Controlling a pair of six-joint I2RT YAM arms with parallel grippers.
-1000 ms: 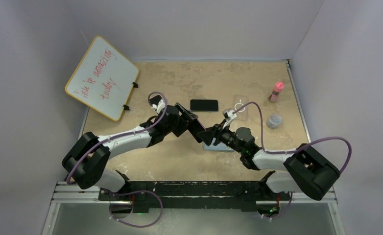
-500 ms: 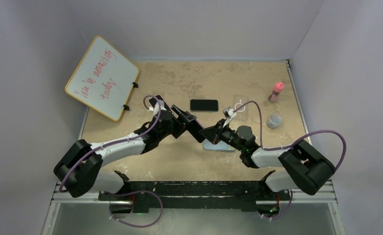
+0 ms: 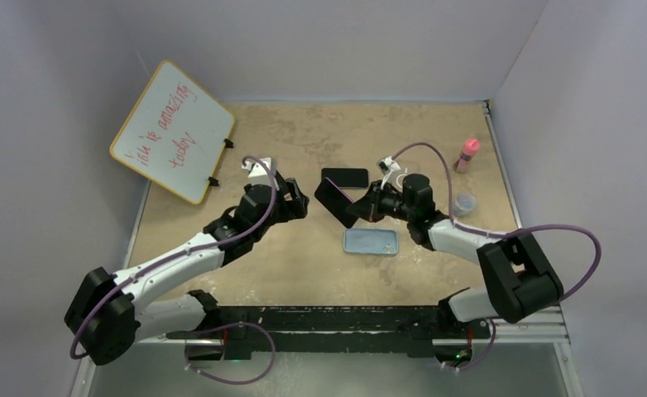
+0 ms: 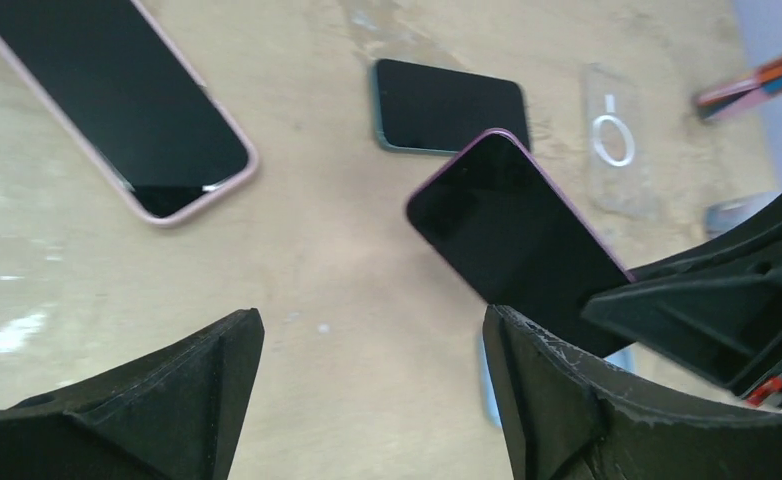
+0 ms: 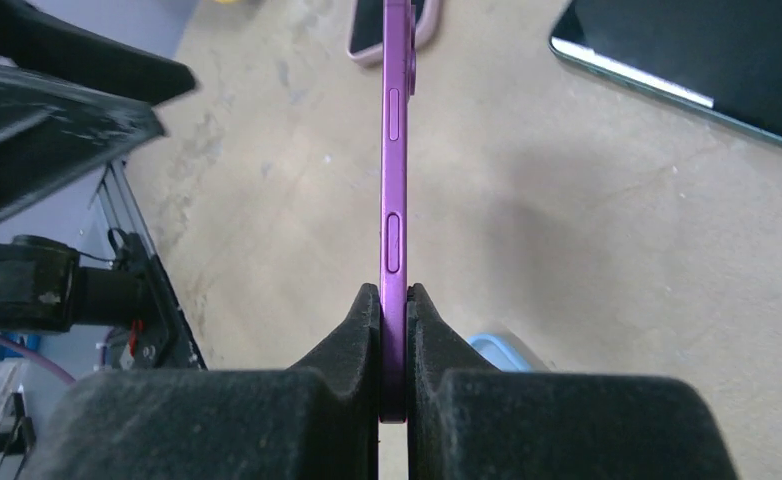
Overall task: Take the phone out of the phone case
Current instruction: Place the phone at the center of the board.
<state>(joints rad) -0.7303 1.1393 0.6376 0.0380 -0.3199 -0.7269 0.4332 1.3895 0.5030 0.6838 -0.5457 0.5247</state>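
Observation:
My right gripper is shut on the lower end of the purple phone, which it holds tilted in the air above the table. In the right wrist view both pads press the phone's flat faces. The light blue phone case lies flat on the table below, apart from the phone; its corner shows past the right finger. My left gripper stands open just left of the phone and holds nothing. Its fingers frame bare table, with the phone beyond them.
A dark phone lies behind the held one. A pink-cased phone and a clear case also lie on the table. A pink bottle and a small jar stand at right. A whiteboard leans at back left.
The right gripper shut on the phone and carried it back, away from the blue case. The left gripper opened wider and drew back to the left.

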